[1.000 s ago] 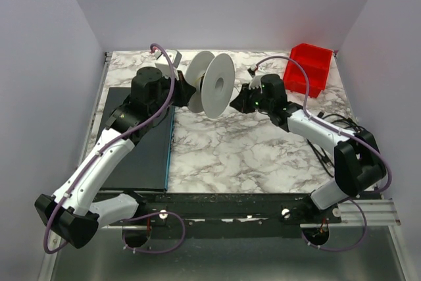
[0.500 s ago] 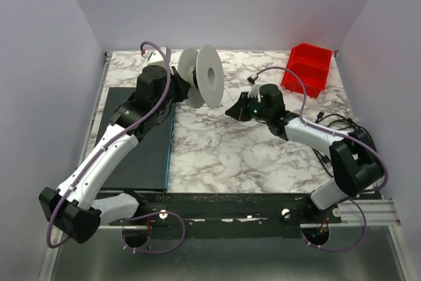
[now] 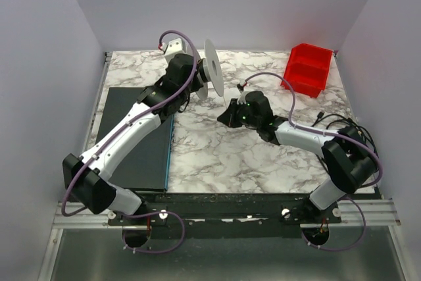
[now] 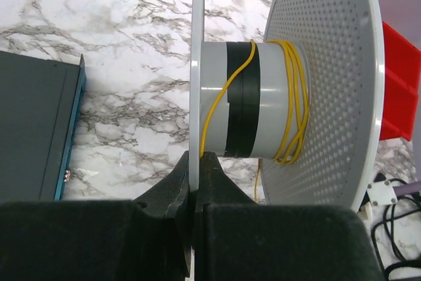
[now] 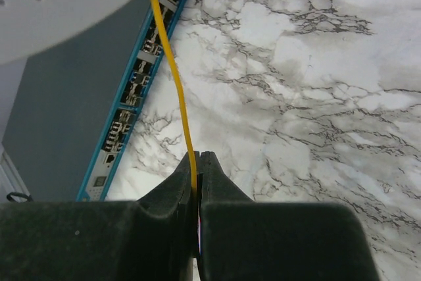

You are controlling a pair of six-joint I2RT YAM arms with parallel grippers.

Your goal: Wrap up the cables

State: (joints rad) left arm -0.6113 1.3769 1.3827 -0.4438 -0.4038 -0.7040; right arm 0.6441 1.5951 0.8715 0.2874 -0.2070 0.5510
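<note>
Spool (image 4: 322, 83) raised over the far desk (image 5: 316, 97) — left hand (image 4: 195, 162) clenched on its near flange edge. Yellow cable (image 4: 296, 97) loops the hub and runs straight to the right hand (image 5: 197, 166), pinched tight on it, right of the spool.

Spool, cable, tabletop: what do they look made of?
Spool: probably matte white plastic, going by its thin perforated flanges; grey hub with a black band.
Cable: thin yellow wire, likely plastic-insulated, with a smooth, even colour.
Tabletop: smooth, white with grey marble veining; stone or printed laminate, can't tell.
</note>
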